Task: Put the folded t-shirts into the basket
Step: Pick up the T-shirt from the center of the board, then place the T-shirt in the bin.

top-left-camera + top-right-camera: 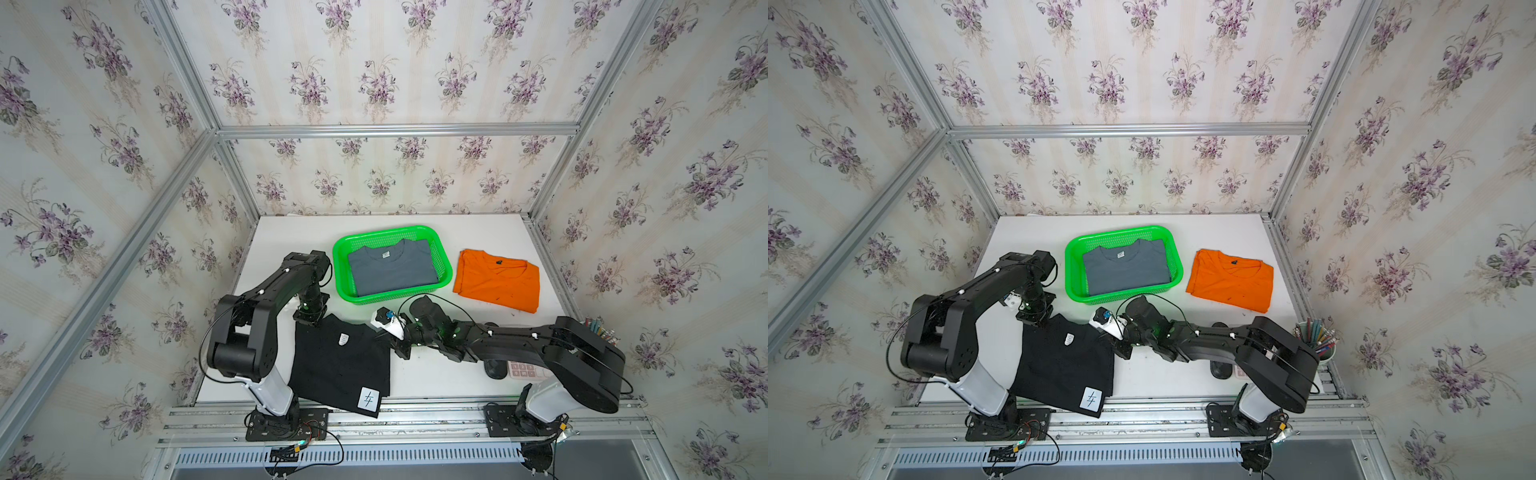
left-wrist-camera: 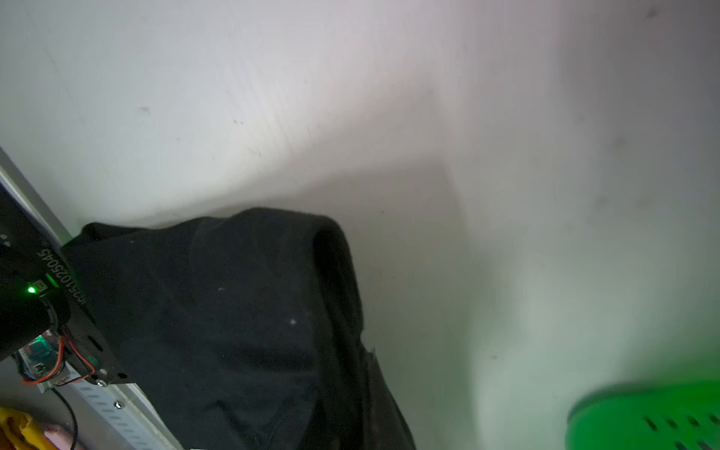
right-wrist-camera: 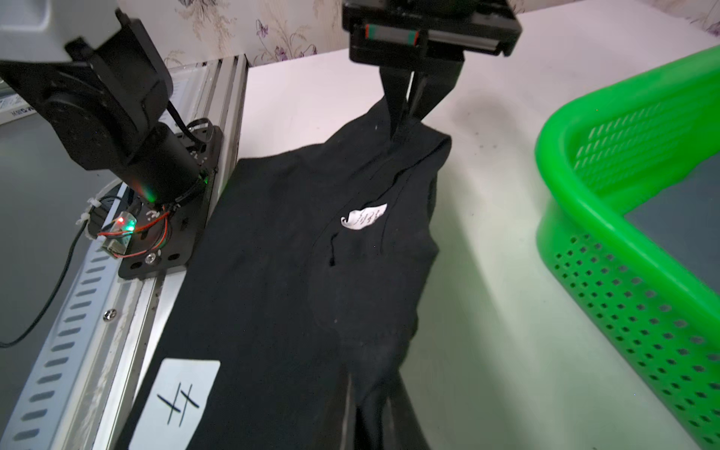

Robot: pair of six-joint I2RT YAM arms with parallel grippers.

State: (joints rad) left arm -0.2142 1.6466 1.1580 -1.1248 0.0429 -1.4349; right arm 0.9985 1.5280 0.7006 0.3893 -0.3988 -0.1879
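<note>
The black folded t-shirt [image 1: 340, 365] [image 1: 1065, 365] lies at the table's front, its hem patch over the front edge. My left gripper [image 1: 309, 322] [image 3: 403, 124] is shut on its far left corner, which is pinched up. My right gripper [image 1: 392, 338] [image 3: 366, 420] is shut on its far right corner. The black cloth [image 2: 233, 311] fills the lower left of the left wrist view. The grey t-shirt [image 1: 390, 270] [image 1: 1125, 270] lies flat inside the green basket [image 1: 446, 270] [image 3: 607, 233], just behind both grippers. The orange t-shirt [image 1: 496, 280] [image 1: 1231, 278] lies on the table to the right of the basket.
A long black case [image 1: 494, 368] and a pink calculator [image 1: 523, 370] lie under my right arm. A cup of pencils [image 1: 1316, 345] stands at the table's right front corner. An aluminium rail [image 1: 415, 409] runs along the front, and papered walls close in three sides.
</note>
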